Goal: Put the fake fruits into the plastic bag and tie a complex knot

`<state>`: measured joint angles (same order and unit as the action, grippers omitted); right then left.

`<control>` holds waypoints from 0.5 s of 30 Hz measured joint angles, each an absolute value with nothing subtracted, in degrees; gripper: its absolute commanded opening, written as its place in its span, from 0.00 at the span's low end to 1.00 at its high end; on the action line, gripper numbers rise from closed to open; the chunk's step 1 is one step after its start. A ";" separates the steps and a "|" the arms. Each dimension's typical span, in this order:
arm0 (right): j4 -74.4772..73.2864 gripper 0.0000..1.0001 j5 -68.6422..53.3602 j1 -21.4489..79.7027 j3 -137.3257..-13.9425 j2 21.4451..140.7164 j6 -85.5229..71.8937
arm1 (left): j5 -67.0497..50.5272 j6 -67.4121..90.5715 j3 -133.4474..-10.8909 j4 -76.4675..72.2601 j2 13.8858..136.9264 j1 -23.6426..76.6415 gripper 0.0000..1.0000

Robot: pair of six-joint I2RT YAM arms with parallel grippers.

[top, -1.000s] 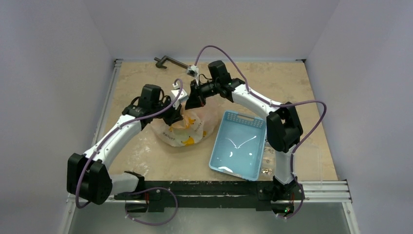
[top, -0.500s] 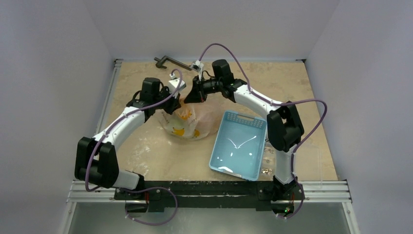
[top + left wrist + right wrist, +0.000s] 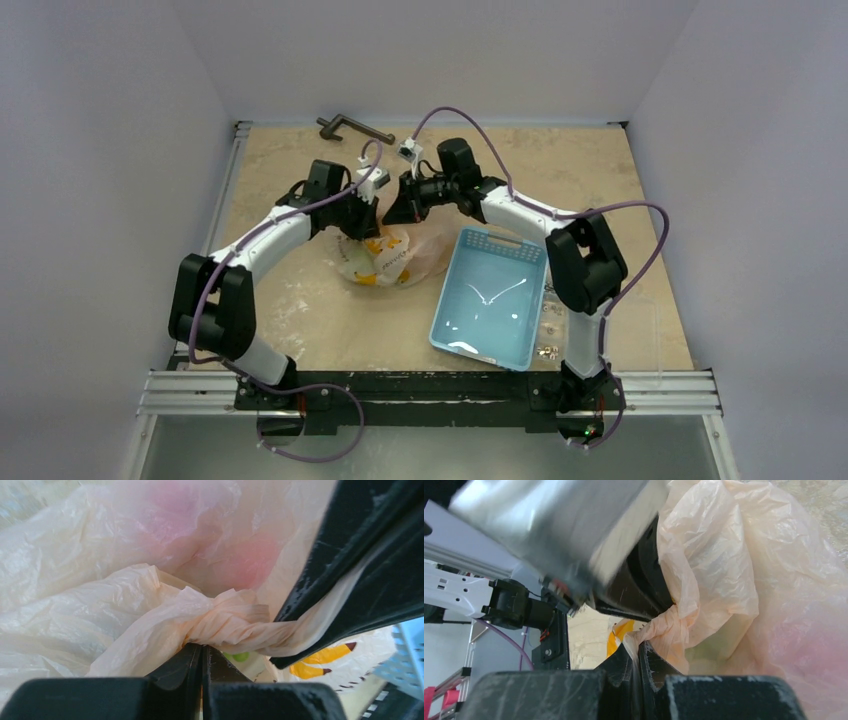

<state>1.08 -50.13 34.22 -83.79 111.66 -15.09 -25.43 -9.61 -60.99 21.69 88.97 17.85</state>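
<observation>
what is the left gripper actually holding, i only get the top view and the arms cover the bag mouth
Observer: In the left wrist view, the left gripper is shut on a twisted rope of plastic from the bag.
Operator: and the right one
Observer: The right wrist view shows the right gripper shut on a bunched fold of the same bag, close beside the left one.
Operator: can you see fruit inside
Observer: Yes. Through the thin plastic, red fruits show as pink blurs, and a bit of green fruit peeks out just under the twist.
</observation>
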 measured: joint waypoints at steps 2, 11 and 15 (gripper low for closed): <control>2.33 0.00 -50.35 34.20 -83.11 111.66 -16.08 | -28.34 -4.95 -61.87 22.83 89.71 16.38 0.00; 12.21 0.00 -47.16 34.17 -83.11 110.87 -23.11 | -36.25 26.76 -61.95 10.94 91.92 12.82 0.00; 18.17 0.00 -43.13 34.24 -83.13 110.89 -27.94 | -36.05 34.00 -63.31 3.22 93.89 11.07 0.00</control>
<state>18.17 -43.13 34.24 -83.13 110.89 -27.94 -36.05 34.00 -63.31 3.22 93.89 11.07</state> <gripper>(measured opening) 0.008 0.006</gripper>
